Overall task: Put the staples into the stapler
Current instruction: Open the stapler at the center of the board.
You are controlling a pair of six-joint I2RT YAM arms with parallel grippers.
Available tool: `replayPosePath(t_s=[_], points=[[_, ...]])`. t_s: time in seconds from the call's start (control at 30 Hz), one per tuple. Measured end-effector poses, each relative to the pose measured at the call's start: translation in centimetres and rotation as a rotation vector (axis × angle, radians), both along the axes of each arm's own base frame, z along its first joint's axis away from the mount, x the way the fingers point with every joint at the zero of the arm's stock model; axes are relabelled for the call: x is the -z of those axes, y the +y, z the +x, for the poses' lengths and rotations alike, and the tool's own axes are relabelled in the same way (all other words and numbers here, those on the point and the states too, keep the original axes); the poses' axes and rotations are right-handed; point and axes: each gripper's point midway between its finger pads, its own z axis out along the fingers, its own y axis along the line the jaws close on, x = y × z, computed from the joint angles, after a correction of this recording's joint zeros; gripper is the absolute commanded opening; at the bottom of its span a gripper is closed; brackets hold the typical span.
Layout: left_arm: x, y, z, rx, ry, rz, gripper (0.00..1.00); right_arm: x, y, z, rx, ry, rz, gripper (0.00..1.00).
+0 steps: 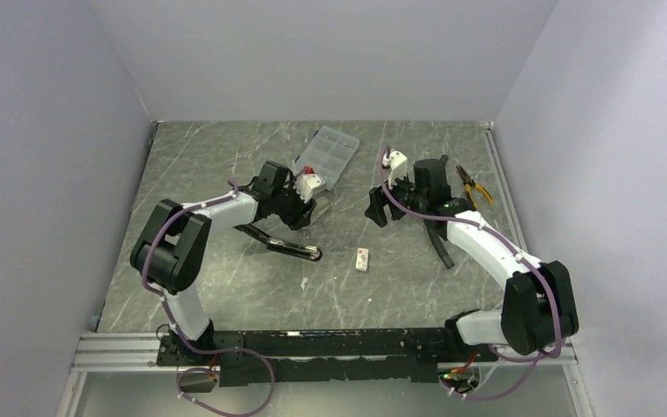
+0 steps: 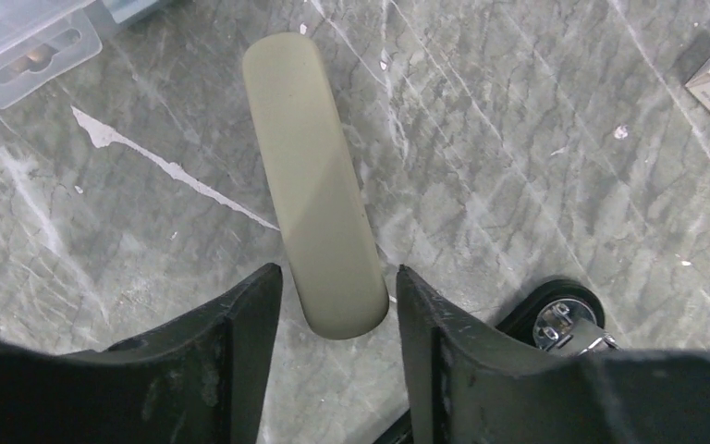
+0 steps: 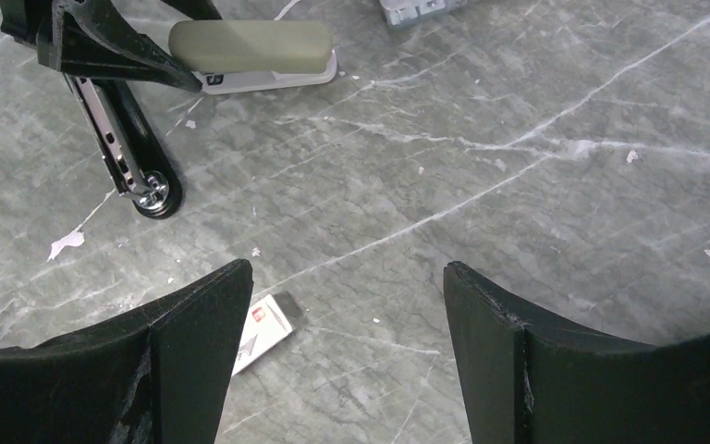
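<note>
Beige stapler top (image 2: 319, 185) between left gripper (image 2: 339, 275) jaws, grip unclear, right gripper (image 3: 347, 273) jaws wide apart

The left arm (image 1: 213, 210) and right arm (image 1: 486, 243) reach forward with elbows bent and wrists angled inward. The left hand (image 2: 339, 277) points down, fingers moderately parted. The right hand (image 3: 347, 273) has its fingers wide apart.

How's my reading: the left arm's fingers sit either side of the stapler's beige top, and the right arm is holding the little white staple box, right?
Not quite. The right gripper holds nothing: the right wrist view shows its fingers wide apart above the table, with the white staple box lying on it below. The left gripper does sit either side of the stapler's beige top.
</note>
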Motion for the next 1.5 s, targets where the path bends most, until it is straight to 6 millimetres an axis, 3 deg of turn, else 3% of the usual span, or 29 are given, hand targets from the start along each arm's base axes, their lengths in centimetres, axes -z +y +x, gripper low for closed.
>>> replayPosePath(t_s=[0.2,0.3,0.33,0.53,0.8,0.93,1.07,1.23,1.37,1.5], points=[[0.2,-0.3,-0.1,0.033,-0.018,-0.012,0.22,0.2,-0.1,0.0,-0.019,-0.014,0.011,0.79],[0.1,-0.6,-0.4,0.071,-0.021,-0.019,0.04,0.4,0.2,-0.4,-0.052,-0.021,0.016,0.78],[0.1,-0.7,-0.5,0.085,-0.02,-0.021,0.03,0.4,0.3,-0.6,-0.069,-0.026,0.02,0.78],[-1.3,-1.6,-1.9,0.226,-0.016,-0.048,0.03,-1.2,1.4,-2.2,-0.196,-0.093,0.064,0.76],[-8.7,-4.4,-4.4,0.431,-0.033,-0.232,0.03,-3.6,3.4,-4.7,-0.419,-0.169,0.14,0.74],[-11.4,-5.0,-6.1,0.494,-0.035,-0.31,0.03,-4.2,3.8,-5.6,-0.483,-0.173,0.159,0.75],[-12.0,-5.2,-7.5,0.526,-0.005,-0.336,0.03,-4.7,4.0,-5.7,-0.507,-0.19,0.165,0.74],[-11.8,-5.4,-8.8,0.555,0.038,-0.33,0.03,-5.0,4.4,-6.1,-0.544,-0.198,0.148,0.64],[-11.9,-5.9,-9.5,0.574,0.048,-0.329,0.03,-5.6,5.6,-6.3,-0.599,-0.215,0.135,0.62],[-11.9,-6.4,-10.1,0.593,0.053,-0.329,0.03,-5.0,6.6,-7.0,-0.639,-0.204,0.132,0.59]])
